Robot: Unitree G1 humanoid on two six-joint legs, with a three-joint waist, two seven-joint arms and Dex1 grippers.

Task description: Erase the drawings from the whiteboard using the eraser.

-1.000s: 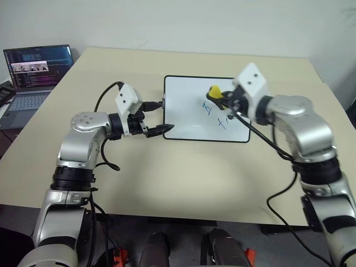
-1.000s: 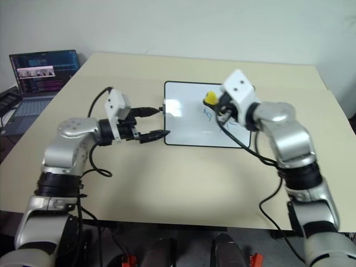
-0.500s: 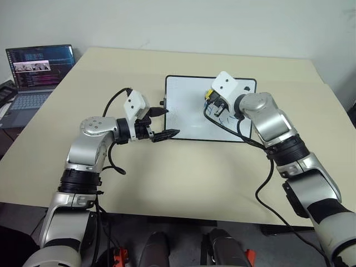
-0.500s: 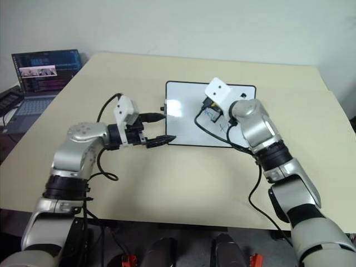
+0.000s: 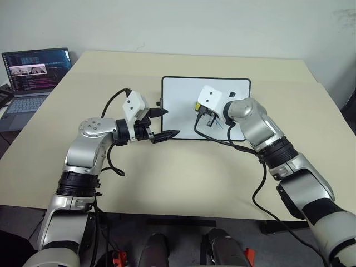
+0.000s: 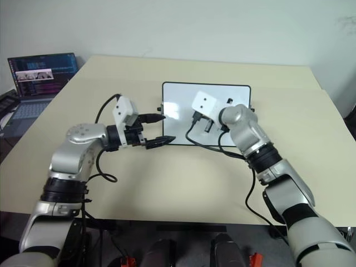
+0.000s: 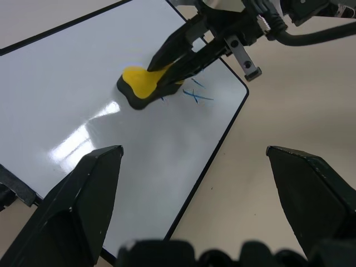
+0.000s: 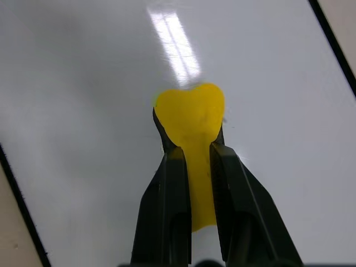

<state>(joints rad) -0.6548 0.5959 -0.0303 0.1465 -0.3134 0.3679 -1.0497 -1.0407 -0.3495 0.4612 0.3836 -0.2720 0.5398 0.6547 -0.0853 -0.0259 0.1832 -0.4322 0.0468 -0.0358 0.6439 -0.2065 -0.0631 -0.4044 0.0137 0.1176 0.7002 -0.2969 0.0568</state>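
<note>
Eraser (image 7: 143, 86) and board meet in the left wrist view: the yellow block with its dark underside lies flat on the white surface, pinched between the two black fingers of the right tool (image 8: 192, 161), with a few short blue strokes (image 7: 196, 95) just beside it toward the board's rounded corner. The head views give no such detail — there the right arm's white wrist housing stands in front of the eraser and hides most of the strokes, so only a sliver of yellow and a trace of blue peek out at its edge. The right wrist view adds the grip itself: both fingers pressed against the narrow waist of the eraser, its wider yellow end spread on the glossy board under a streak of reflected light.

The whiteboard (image 5: 181, 94) lies flat near the middle of the tan bench (image 5: 167, 172), black frame all round. The left tool (image 5: 165, 123) hangs at the board's left edge — fingers spread wide, one near the small side knob and one by the near corner, nothing between them. An open laptop (image 5: 30, 72) sits at the bench's far left, well apart from the board.
</note>
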